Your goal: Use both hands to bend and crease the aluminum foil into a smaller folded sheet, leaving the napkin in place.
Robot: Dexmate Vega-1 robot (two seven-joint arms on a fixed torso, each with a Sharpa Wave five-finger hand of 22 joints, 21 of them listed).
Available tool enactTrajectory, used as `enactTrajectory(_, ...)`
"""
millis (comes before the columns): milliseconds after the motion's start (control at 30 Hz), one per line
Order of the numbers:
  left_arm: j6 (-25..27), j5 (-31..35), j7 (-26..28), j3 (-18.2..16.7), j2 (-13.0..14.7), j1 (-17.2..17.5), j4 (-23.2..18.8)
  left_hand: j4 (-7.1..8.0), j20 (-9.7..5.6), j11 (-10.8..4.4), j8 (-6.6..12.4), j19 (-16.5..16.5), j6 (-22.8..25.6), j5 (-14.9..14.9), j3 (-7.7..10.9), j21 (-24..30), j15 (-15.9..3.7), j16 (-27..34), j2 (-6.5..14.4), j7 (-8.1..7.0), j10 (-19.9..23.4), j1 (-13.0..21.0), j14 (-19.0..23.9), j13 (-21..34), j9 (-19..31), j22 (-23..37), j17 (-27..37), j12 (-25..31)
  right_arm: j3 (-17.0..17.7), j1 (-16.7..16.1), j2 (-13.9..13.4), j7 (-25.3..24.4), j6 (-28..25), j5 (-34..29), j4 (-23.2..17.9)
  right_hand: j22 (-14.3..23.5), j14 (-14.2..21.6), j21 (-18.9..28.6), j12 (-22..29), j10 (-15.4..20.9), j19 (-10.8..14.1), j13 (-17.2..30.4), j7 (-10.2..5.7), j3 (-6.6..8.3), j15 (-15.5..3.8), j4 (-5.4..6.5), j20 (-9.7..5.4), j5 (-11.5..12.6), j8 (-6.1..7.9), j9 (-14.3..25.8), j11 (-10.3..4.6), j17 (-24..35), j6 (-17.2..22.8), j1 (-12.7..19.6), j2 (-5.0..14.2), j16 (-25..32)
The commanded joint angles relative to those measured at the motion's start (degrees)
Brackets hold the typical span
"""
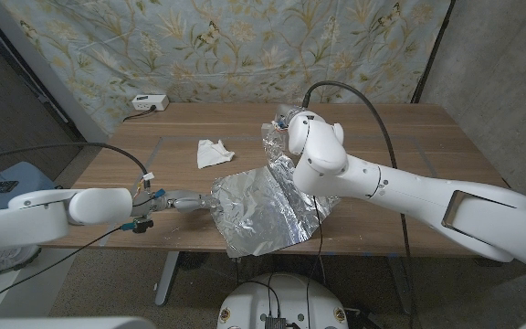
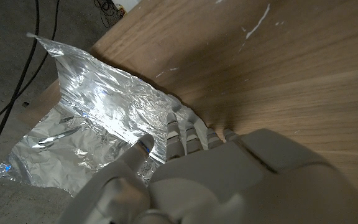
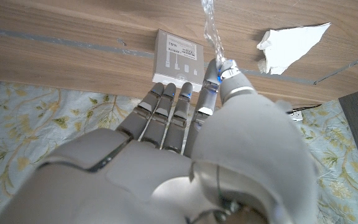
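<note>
A crinkled sheet of aluminum foil (image 1: 261, 208) lies at the table's near middle, its front corner hanging over the edge. My right hand (image 1: 288, 120) pinches the foil's far edge (image 3: 211, 25) between thumb and a finger (image 3: 206, 93) and holds it lifted above the table. My left hand (image 1: 186, 201) is at the sheet's left edge; thumb (image 2: 140, 148) and fingers (image 2: 184, 132) are open at the foil (image 2: 98, 102) there. The white napkin (image 1: 213, 153) lies crumpled behind the sheet, apart from both hands, and appears again as the napkin (image 3: 291, 45).
A small white box (image 1: 149, 102) with a cable sits at the table's back left, seen too as the box (image 3: 178, 58). A flowered cloth hangs behind the wooden table (image 1: 409, 137). Cables run on the floor under the front edge.
</note>
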Motion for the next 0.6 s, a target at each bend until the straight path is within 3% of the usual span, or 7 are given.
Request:
enactTrajectory(33, 0.3, 0.1, 0.2, 0.1, 0.0, -0.2, -0.1, -0.28, 0.28, 0.04, -0.14, -4.7, 0.3, 0.0, 0.18, 0.4, -0.36, -0.2, 0.0, -0.12, -0.1, 0.6, -0.1, 0.3, 0.3, 0.1, 0.1, 0.0, 4.3, -4.0, 3.2, 4.5, 0.0, -4.6, 1.4, 0.3, 0.1, 0.2, 0.0, 0.1, 0.0, 0.1, 0.53, -0.42, 0.67, 0.04, 0.68, -0.2, -0.31, 0.3, 1.03, 0.3, 0.0, 0.4, 0.54, 0.0)
enactTrajectory(133, 0.3, 0.2, 0.2, 1.2, 0.0, -1.2, -0.2, -0.33, 0.33, 0.04, -0.13, -4.7, 0.4, 0.0, 0.18, 0.4, -0.34, -0.2, 0.0, -0.1, -0.2, 0.7, -0.1, 0.3, 0.3, 0.1, 0.1, 0.0, 5.1, -4.8, 3.9, 5.6, 0.0, -5.8, 1.8, 0.3, 0.1, 0.2, -0.1, 0.0, 0.0, 0.1, 0.65, -0.44, 0.77, 0.08, 0.77, -0.2, -0.39, 0.3, 1.08, 0.3, -0.1, 0.4, 0.65, 0.0)
enactTrajectory(333, 0.6, 0.0, 0.4, -0.6, 0.0, 0.4, -0.1, -0.46, 0.25, 0.06, -0.11, -4.6, 0.4, 0.0, 0.19, 0.4, -0.45, -0.2, 0.0, -0.09, -0.3, 0.8, -0.1, 0.3, 0.3, 0.1, 0.1, 0.0, 6.8, -5.8, 5.1, 4.4, 0.0, -3.3, 1.9, 0.3, 0.1, 0.2, 0.0, 0.0, 0.1, 0.1, 0.99, -0.55, 0.99, 0.21, 0.92, -0.3, -0.55, 0.5, 1.37, 0.4, -0.3, 0.2, 0.94, 0.0)
enactTrajectory(600, -0.1, -0.1, 0.1, -0.6, 0.0, 0.4, 0.2, -0.66, 0.22, -0.01, -0.14, -4.5, 0.4, 0.0, 0.19, 0.4, -0.46, -0.2, -0.1, -0.1, -0.3, 1.0, -0.1, 0.2, 0.3, 0.1, 0.1, 0.0, 5.3, -3.5, 5.5, 0.9, 0.0, 1.7, 1.9, 0.3, 0.2, 0.2, 0.0, -0.1, 0.2, 0.1, 1.12, -0.64, 1.3, 0.31, 1.17, -0.4, -0.69, 0.6, 1.4, 0.4, -0.5, 0.1, 1.29, 0.0)
